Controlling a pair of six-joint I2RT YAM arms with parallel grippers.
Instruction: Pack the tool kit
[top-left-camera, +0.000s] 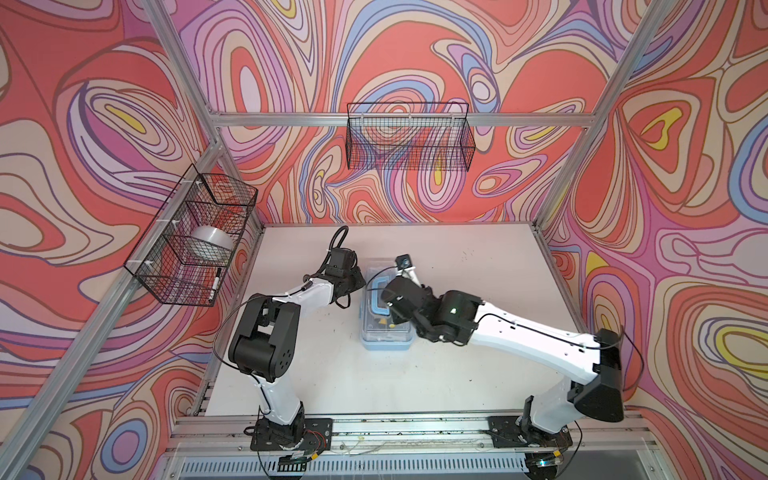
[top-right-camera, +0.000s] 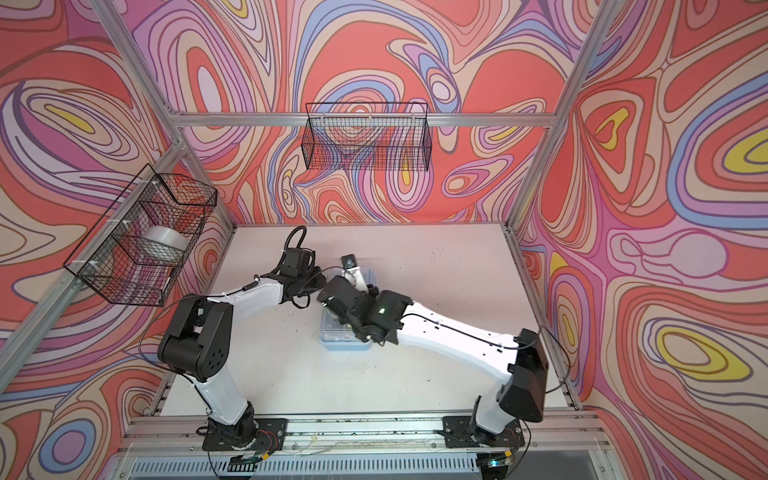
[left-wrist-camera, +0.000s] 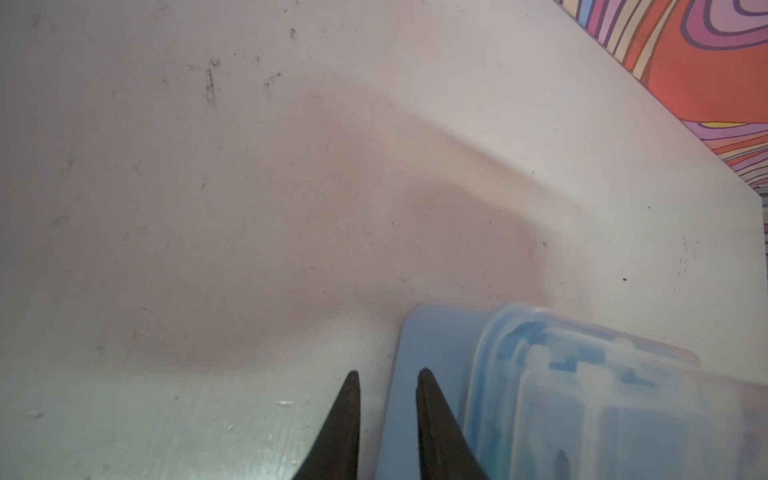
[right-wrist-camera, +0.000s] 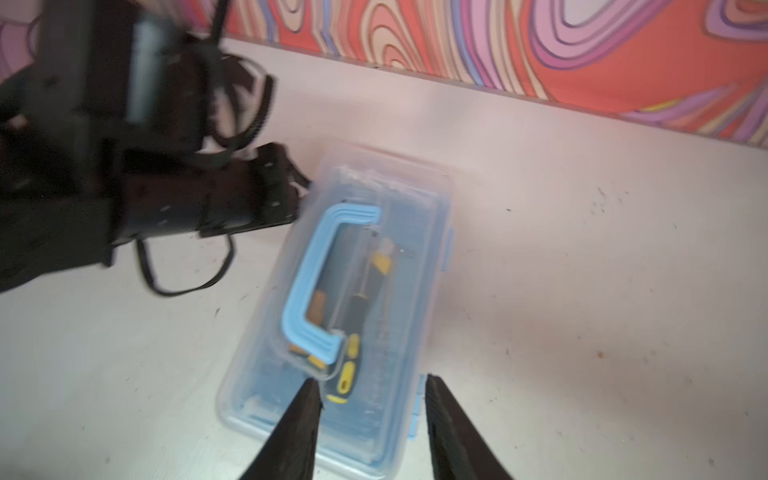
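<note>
The tool kit (top-left-camera: 386, 338) is laid flat near the middle of the desk (top-left-camera: 457, 270). Its clear lid (right-wrist-camera: 415, 257) is put on top. The blue handle (right-wrist-camera: 297, 286) is folded down flat on the lid, so nothing sticks up. Through the lid, a screwdriver (right-wrist-camera: 347, 380) with a yellow and black grip is seen inside the kit, along with other dark tools. The packing is therefore judged to be nearly done. A blue clip (right-wrist-camera: 448, 249) is seen on the long side of the kit, but it cannot be told whether it is snapped shut.

The right pincer (right-wrist-camera: 371, 378) is held above the kit. Its two fingers (right-wrist-camera: 303, 415) are spread apart and nothing is pinched. It is likely kept there so that the lid or a clip can be pressed down next. This wrist view is blurred.

The left pincer (left-wrist-camera: 388, 374) is set at a far corner of the kit, on its left side. Its fingers are parted only a little, and nothing is seen held between them. One fingertip (left-wrist-camera: 428, 399) is seen over the blue rim and the other just beside the kit, over the desk. It is judged that the kit is blocked there, so that it cannot be slid away when pushed.

A side basket (top-left-camera: 191, 237) and a back basket (top-left-camera: 409, 137) are hung on the walls, well apart from the kit. A white bowl is kept in the side basket.
</note>
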